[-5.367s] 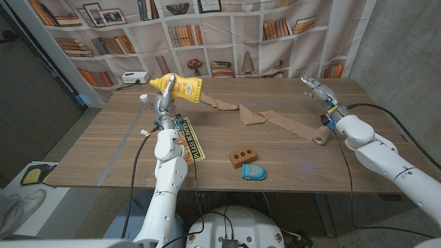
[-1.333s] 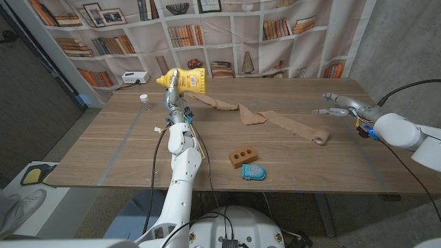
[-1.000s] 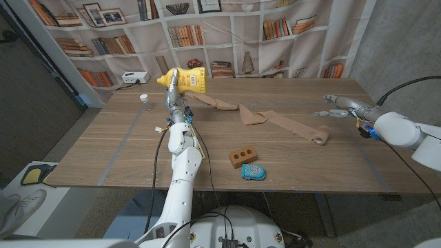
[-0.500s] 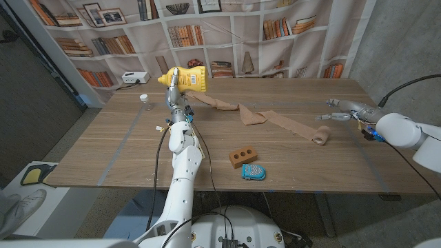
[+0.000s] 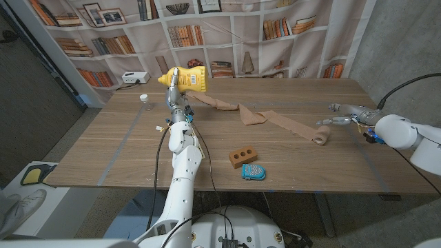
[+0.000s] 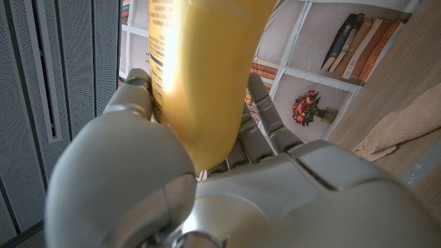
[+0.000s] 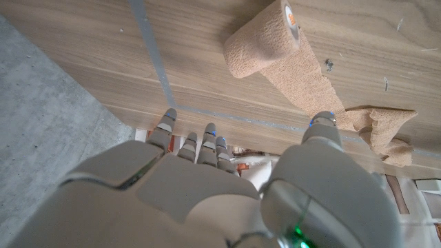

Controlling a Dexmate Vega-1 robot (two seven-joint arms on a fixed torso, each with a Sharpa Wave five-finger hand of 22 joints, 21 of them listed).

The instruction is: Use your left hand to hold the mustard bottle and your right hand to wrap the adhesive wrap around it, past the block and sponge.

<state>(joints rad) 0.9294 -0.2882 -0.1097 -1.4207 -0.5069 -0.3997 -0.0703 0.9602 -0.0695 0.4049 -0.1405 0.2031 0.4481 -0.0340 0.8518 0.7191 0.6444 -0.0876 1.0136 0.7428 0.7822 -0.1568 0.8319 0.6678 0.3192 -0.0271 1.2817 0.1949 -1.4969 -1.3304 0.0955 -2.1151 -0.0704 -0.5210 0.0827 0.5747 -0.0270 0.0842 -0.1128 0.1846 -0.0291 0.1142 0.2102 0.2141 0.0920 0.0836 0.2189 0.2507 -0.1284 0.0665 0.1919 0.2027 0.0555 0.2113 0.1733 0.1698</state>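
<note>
Bookshelf backdrop behind the wooden table (image 5: 124, 148): left hand (image 5: 173, 96) clamps the mustard bottle (image 5: 185, 80) aloft at the far side. Right hand (image 5: 340, 114), fingers spread, hovers beside the adhesive wrap roll (image 5: 321, 135). Brown block (image 5: 243, 157) and blue sponge (image 5: 253, 171) lie near the front edge.

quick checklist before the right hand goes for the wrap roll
1. Left hand grips the mustard bottle: ok.
2. Right hand holds nothing, fingers apart: ok.
3. Right hand touches the wrap roll: not ok, a gap shows beside the roll.
4. Wrap strip runs unbroken from bottle to roll: not ok, it lies bunched on the table.
5. Block and sponge lie clear of the strip: ok.
6. Strip's end stuck to the bottle: cannot tell.
</note>
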